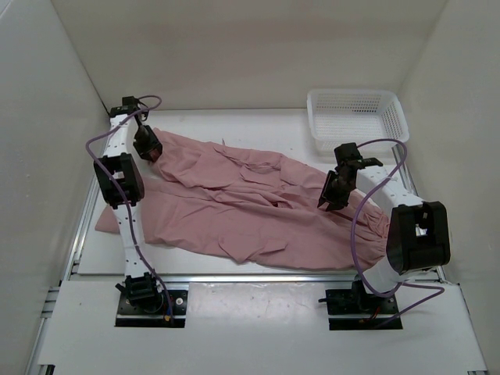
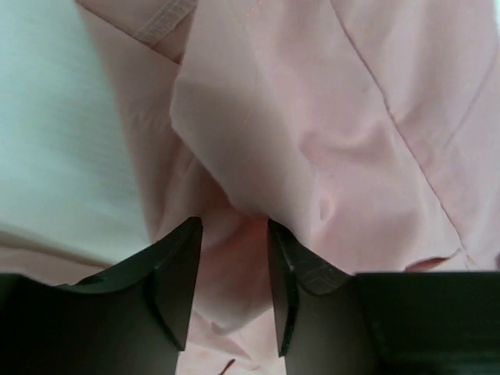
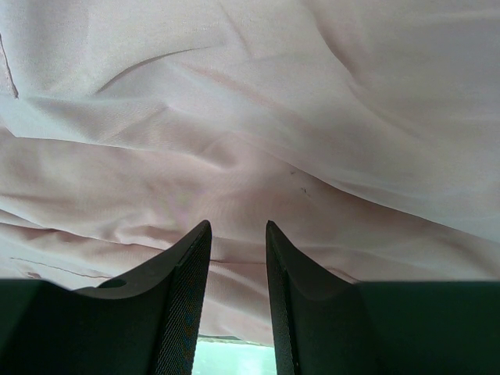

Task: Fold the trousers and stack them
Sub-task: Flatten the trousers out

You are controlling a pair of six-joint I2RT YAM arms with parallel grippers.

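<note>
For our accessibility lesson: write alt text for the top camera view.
Wrinkled dusty-pink trousers lie spread across a white table. The left gripper is at their far-left edge, the right gripper at their right side; a white mesh basket stands far right.

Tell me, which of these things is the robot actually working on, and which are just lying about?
Part of the job:
- the pink trousers, spread out and wrinkled
- the left gripper and right gripper, both over the cloth

Just lying about:
- the white mesh basket, at the far right
</note>
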